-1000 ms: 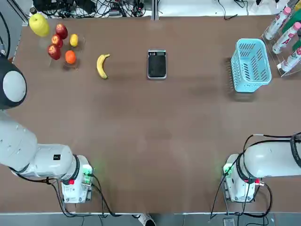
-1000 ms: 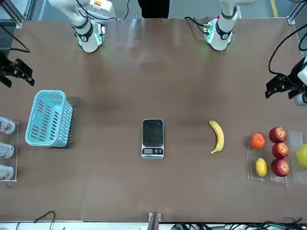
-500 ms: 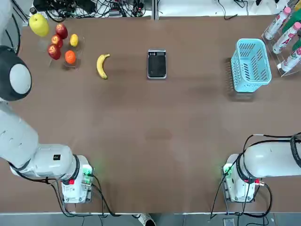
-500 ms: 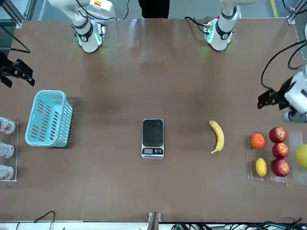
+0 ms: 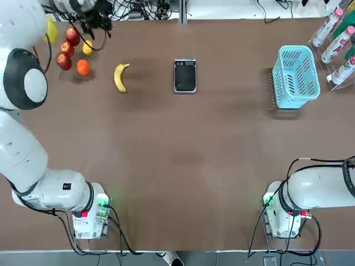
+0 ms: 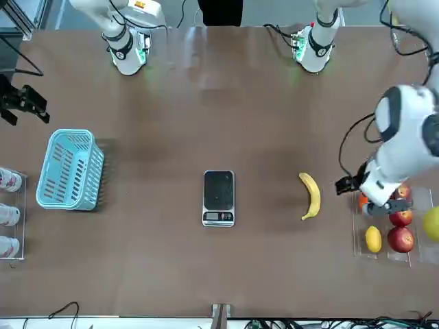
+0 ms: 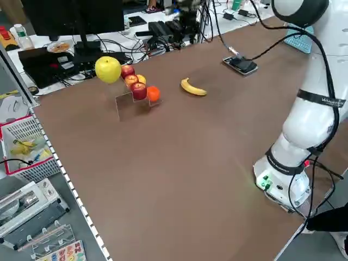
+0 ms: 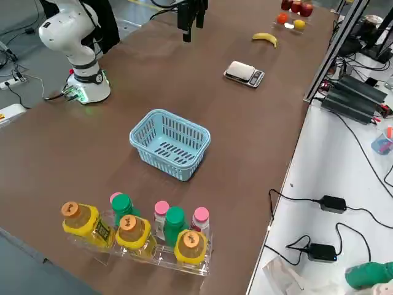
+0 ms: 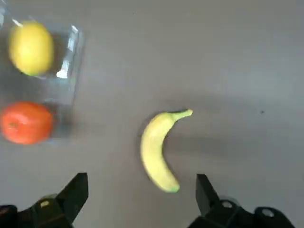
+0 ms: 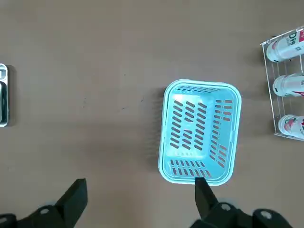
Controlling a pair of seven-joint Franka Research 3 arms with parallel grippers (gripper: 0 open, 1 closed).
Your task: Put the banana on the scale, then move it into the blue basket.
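The right gripper (image 6: 19,106) hung parked over the near right of the table, its fingers spread and empty. Farther out, the blue basket (image 5: 295,76) stood at the far right, the scale (image 5: 184,75) lay at the far middle, and the banana (image 5: 120,77) lay on the bare table left of the scale, well apart from it. The left gripper (image 5: 95,25) hovered at the far left over the fruit stand (image 5: 83,65), fingers spread, holding nothing.

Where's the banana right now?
In the top view the banana lies on the table's far left part, between the fruit stand and the scale, touching neither.
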